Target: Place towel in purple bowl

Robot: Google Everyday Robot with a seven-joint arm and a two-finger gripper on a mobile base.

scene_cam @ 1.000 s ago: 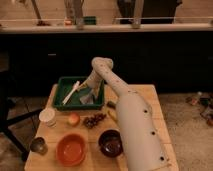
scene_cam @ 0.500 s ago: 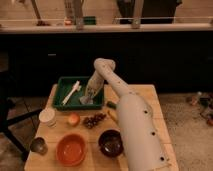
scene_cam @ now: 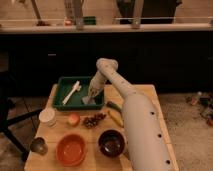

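A grey towel [scene_cam: 90, 99] lies at the right end of the green tray [scene_cam: 62, 97] at the back of the wooden table. My gripper [scene_cam: 92, 93] reaches down into the tray right over the towel, at the end of my white arm [scene_cam: 131, 107]. The dark purple bowl [scene_cam: 111, 142] stands at the table's front, right of the orange bowl [scene_cam: 71, 149].
A white utensil [scene_cam: 71, 92] lies in the tray's left part. A white cup [scene_cam: 47, 116], a peach [scene_cam: 73, 119], grapes [scene_cam: 93, 120], a banana [scene_cam: 115, 118] and a metal cup [scene_cam: 38, 145] sit on the table. A dark counter stands behind.
My gripper has lowered a little into the right end of the tray, onto the towel. The other objects have not moved.
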